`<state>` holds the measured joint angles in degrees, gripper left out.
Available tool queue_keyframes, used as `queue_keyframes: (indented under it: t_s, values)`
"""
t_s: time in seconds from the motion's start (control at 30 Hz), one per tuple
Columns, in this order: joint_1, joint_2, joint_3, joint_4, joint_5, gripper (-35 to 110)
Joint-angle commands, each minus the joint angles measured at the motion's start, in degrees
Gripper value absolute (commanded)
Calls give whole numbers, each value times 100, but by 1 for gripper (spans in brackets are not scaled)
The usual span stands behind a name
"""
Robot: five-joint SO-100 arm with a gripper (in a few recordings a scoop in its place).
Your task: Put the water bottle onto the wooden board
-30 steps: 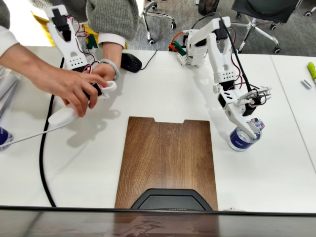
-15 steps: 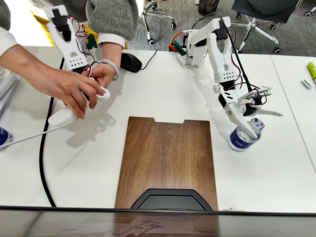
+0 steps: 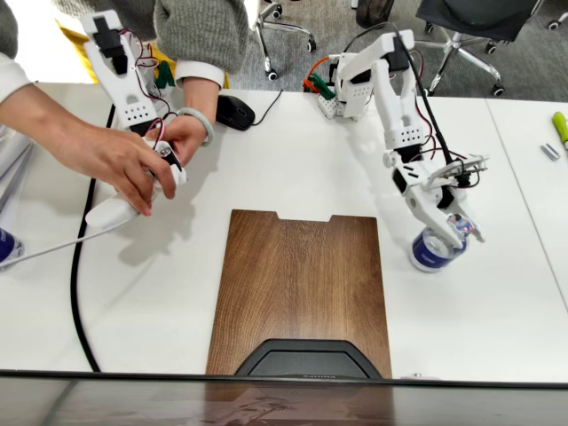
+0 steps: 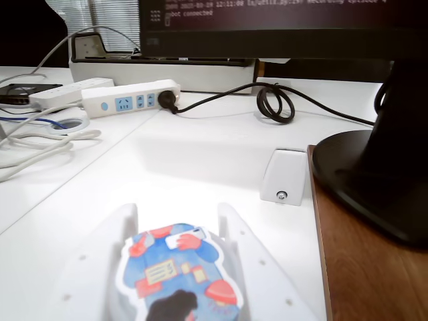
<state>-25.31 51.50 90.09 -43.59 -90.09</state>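
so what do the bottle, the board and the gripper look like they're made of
The water bottle looks like clear plastic: see-through body, blue label band. The wooden board looks like dark-brown wood or a wood-look surface, going by its grain lines; finish matte. The gripper looks like matte white plastic, possibly printed.

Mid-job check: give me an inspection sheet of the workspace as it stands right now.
Surface: white table, bare around the board.
Job's things: water bottle upright on the table, right of the wooden board in the fixed view, not on it.
Clutter: black monitor base on the board's near end; black mouse; green marker at the right edge.
Hand: hand closed around the bottle's cap, fingers flanking it in the wrist view.
Cables: black cable at left; power strip and coiled cord.
Surroundings: office chairs, a person behind the table.
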Motion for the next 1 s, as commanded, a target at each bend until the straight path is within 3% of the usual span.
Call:
queue_keyframes:
  t_s: [0.0, 0.5, 0.97]
  values:
    - [-53, 141, -193, -53, 0, 0]
    - [-114, 791, -97, 237, -70, 0]
    - [167, 3797, 1986, 1274, -492, 0]
